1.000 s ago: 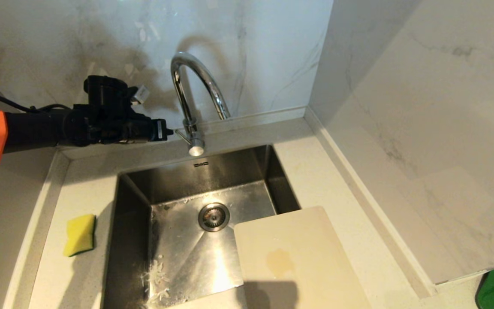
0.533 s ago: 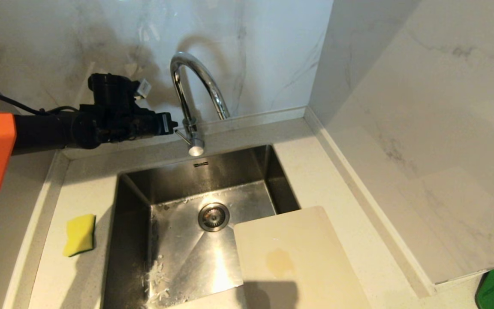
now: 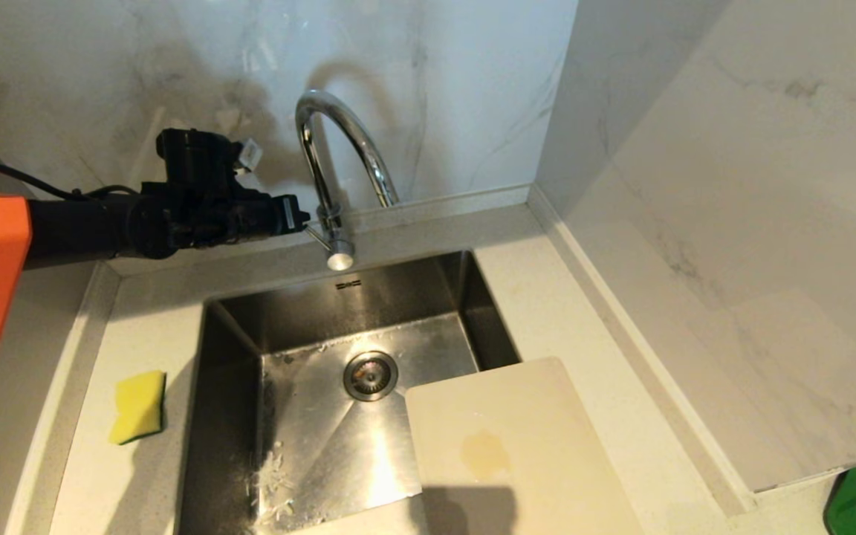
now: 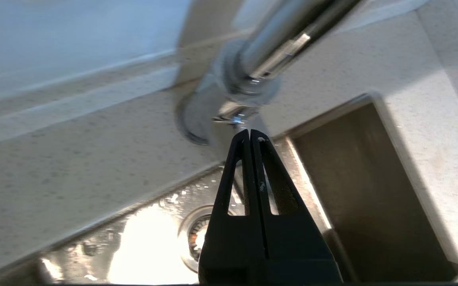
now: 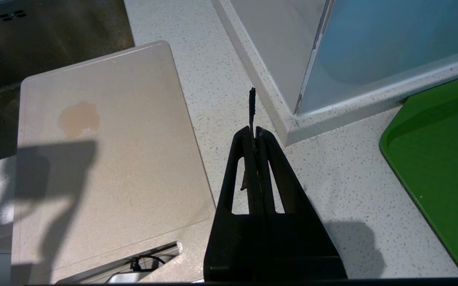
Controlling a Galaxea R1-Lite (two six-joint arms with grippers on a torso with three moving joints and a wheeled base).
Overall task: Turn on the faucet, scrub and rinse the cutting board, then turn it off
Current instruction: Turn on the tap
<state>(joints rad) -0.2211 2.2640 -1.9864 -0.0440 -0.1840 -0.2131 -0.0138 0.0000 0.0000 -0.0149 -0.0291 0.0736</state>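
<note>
The left gripper [image 3: 302,217] has moved a little toward the faucet [image 3: 331,167] in the last second, and its clenched fingertips now stand at the small side lever [image 3: 316,236], at 9 o'clock from the faucet base. In the left wrist view the tips [image 4: 250,137] are pressed together, empty, and just at the lever end [image 4: 233,117]; whether they already touch it I cannot tell. No water comes from the spout, so I judge that the tap is not yet opened and the push on the lever is the step in hand.

The cutting board [image 3: 510,446] lies at 5 o'clock from the drain [image 3: 370,375], partly over the sink [image 3: 472,297] corner, with a brownish stain [image 3: 485,453]. The yellow sponge [image 3: 138,406] rests on the counter [image 3: 547,297] at 9 o'clock from the drain. The right gripper [image 5: 253,133] hangs over the counter just beside the board, clenched; a thin dark strip sticks out between its fingers.
</note>
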